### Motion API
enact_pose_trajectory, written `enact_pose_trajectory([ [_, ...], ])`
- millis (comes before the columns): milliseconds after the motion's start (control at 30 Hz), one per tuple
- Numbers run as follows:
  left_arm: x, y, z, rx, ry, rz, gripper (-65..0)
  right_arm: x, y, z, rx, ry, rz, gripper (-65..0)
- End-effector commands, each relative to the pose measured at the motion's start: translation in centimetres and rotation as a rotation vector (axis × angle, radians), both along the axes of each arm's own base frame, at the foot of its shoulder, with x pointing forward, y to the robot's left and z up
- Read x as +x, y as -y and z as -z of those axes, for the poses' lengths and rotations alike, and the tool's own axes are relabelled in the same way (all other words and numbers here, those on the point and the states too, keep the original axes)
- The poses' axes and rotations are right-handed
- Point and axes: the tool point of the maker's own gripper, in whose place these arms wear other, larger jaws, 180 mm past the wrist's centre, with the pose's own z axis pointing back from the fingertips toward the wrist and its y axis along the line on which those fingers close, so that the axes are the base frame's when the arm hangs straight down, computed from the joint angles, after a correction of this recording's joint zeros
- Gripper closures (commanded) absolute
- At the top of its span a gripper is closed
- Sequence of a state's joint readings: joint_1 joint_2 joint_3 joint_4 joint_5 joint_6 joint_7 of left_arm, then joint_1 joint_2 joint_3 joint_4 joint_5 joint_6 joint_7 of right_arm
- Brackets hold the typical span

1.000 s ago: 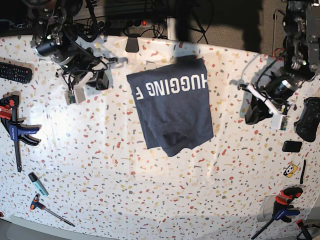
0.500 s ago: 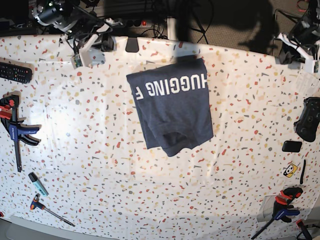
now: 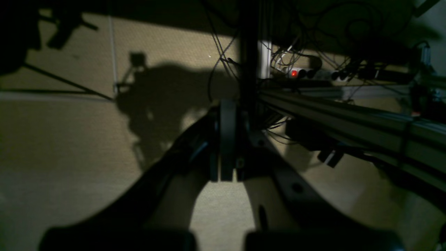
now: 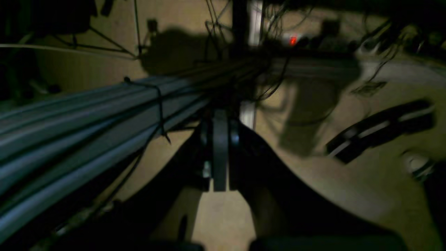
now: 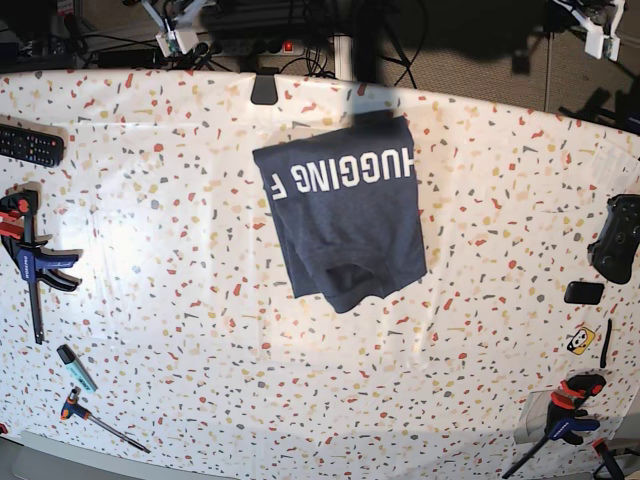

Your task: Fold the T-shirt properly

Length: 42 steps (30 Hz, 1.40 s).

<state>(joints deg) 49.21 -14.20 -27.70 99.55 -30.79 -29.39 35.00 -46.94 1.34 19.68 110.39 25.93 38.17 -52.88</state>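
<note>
The T-shirt (image 5: 345, 215) lies folded into a dark navy rectangle on the speckled table (image 5: 200, 300), a little beyond its middle. White letters reading "HUGGING F" run across its far part, upside down. Both arms are pulled back past the table's far edge. Only a bit of the right arm (image 5: 178, 25) shows at the top left and a bit of the left arm (image 5: 598, 28) at the top right. In the left wrist view my left gripper (image 3: 225, 139) is shut on nothing and faces the floor. My right gripper (image 4: 219, 150) is likewise shut and empty. Neither is near the shirt.
A remote (image 5: 30, 145), a red-and-blue clamp (image 5: 30, 265), a marker (image 5: 75, 367) and a hand tool (image 5: 100, 420) lie along the left side. A game controller (image 5: 615, 240), a small black block (image 5: 583, 292) and another clamp (image 5: 565, 415) sit on the right.
Both arms have drawn back from beside the shirt to beyond the table's far edge, nearly out of the base view. The shirt has not moved.
</note>
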Motion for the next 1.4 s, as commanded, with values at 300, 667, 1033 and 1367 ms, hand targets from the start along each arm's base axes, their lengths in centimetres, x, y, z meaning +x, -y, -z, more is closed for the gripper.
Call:
enact_pose_trajectory([
  [300,-6.7,-1.6,10.4,-0.104,-0.221,-0.175,0.0,-4.2,3.1,10.1,-0.021,-0.161,0.114,0.0],
  [667,-8.5,1.8,16.8,-0.178,-0.356,-0.267,0.0,-3.5,7.8,17.9,-0.085,-0.344,0.188,0.0],
  [1033,-9.3,7.0,20.1,-0.079,-0.482,-0.255,0.0,-1.8,5.6,19.5,-0.070,-0.381,0.113,0.0],
  [1367,-10.9,7.9,20.5,-0.076,-0.520,-0.283,0.0,-3.5,3.8,20.5,-0.182,-0.404,-0.088,0.0],
])
